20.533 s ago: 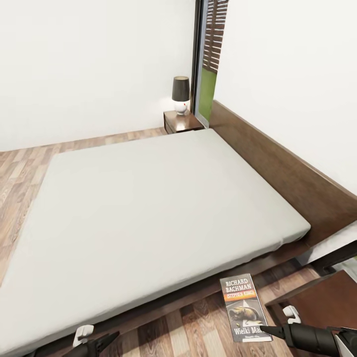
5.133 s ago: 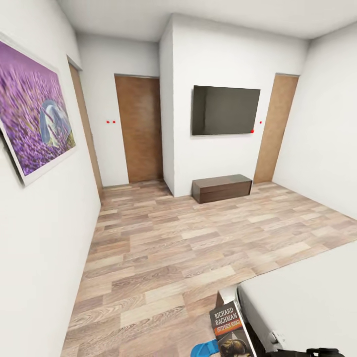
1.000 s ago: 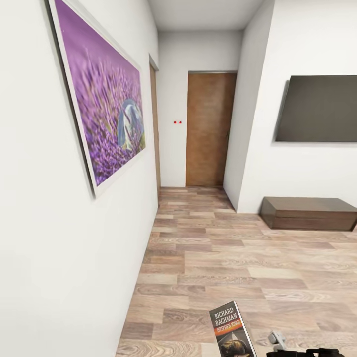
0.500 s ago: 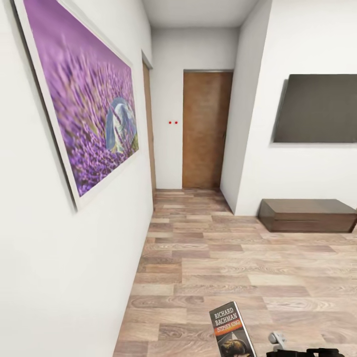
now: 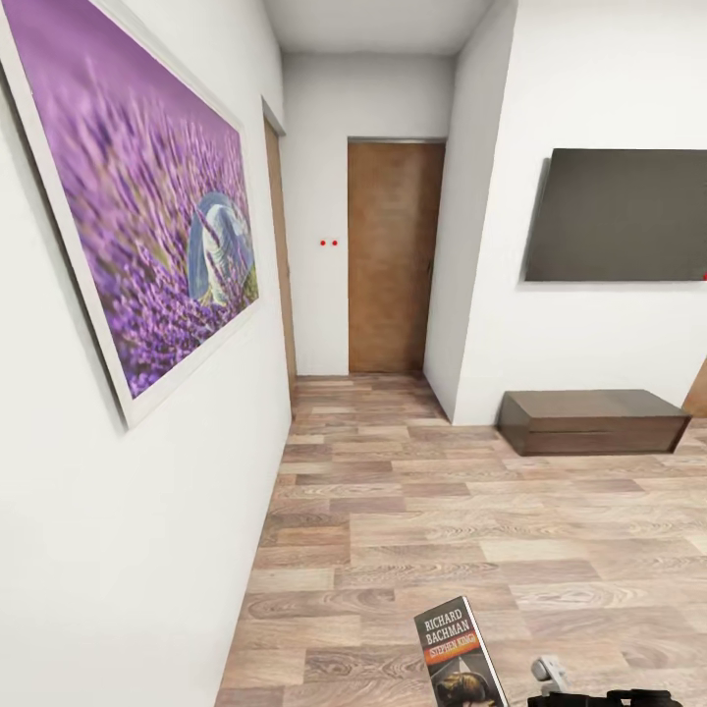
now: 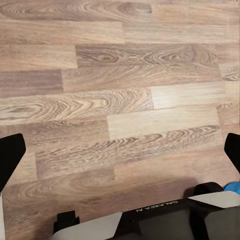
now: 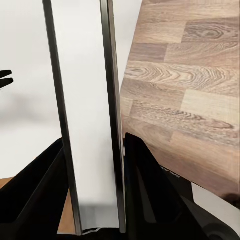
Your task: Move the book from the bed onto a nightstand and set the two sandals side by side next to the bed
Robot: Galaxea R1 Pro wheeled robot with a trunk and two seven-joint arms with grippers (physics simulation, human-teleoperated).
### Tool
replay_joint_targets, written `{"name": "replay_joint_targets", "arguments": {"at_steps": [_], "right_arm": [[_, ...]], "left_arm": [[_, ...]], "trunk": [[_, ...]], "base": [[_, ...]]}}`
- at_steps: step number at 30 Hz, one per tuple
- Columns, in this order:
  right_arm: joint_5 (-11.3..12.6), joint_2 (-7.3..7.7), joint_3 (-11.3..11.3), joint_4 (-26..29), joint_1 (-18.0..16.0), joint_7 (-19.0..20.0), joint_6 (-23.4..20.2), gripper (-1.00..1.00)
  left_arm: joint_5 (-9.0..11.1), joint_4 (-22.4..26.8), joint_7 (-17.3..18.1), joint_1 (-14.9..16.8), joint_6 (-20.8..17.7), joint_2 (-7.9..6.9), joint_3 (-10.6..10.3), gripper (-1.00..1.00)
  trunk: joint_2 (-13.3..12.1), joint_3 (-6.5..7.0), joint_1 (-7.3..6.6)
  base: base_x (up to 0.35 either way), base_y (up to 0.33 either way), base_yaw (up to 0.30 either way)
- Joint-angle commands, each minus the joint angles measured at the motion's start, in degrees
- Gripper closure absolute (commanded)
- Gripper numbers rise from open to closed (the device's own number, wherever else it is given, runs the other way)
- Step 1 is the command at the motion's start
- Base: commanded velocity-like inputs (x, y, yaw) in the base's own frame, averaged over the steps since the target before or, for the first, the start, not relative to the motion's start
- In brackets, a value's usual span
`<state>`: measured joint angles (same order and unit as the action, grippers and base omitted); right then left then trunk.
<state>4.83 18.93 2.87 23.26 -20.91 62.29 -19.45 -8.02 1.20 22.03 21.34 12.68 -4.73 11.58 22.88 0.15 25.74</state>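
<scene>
We carry the book point(image 5: 460, 656) upright over the floor point(image 5: 442, 511), its page edge pinched in the right end effector point(image 7: 92, 165); thick and stiff, we judge. Left end effector point(image 6: 120, 150) is spread

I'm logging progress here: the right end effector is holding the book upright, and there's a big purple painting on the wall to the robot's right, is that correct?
Not quite. The right end effector does hold the book upright, clamped between its fingers, but the head view shows the purple painting on the wall to the robot's left, not its right.
</scene>
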Motion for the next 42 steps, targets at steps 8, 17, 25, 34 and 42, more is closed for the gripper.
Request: {"name": "replay_joint_targets", "arguments": {"at_steps": [8,17,25,34,42], "right_arm": [[0.53,0.05,0.29,0.03,-0.01,-0.06,-0.5,1.0],[0.53,0.05,0.29,0.03,-0.01,-0.06,-0.5,1.0],[0.53,0.05,0.29,0.03,-0.01,-0.07,-0.5,1.0],[0.53,0.05,0.29,0.03,-0.01,-0.05,-0.5,1.0],[0.53,0.05,0.29,0.03,-0.01,0.02,-0.56,1.0]], "left_arm": [[-0.59,-0.06,0.12,0.02,0.24,-0.01,0.48,-1.0],[-0.63,-0.06,0.12,0.02,0.24,-0.01,0.48,-1.0],[-0.63,-0.06,0.12,0.02,0.24,-0.01,0.46,-1.0],[-0.65,-0.06,0.12,0.02,0.24,0.06,0.46,-1.0],[-0.62,-0.06,0.12,0.02,0.24,0.08,0.46,-1.0]], "trunk": [[0.04,-0.02,0.04],[0.04,-0.02,0.04],[0.04,-0.02,0.04],[0.04,-0.02,0.04],[0.04,-0.1,0.04]], "base": [[0.304,0.0,0.0],[0.329,0.0,-0.122],[0.326,0.0,-0.029],[0.278,0.0,-0.001],[0.264,0.0,-0.061]]}}
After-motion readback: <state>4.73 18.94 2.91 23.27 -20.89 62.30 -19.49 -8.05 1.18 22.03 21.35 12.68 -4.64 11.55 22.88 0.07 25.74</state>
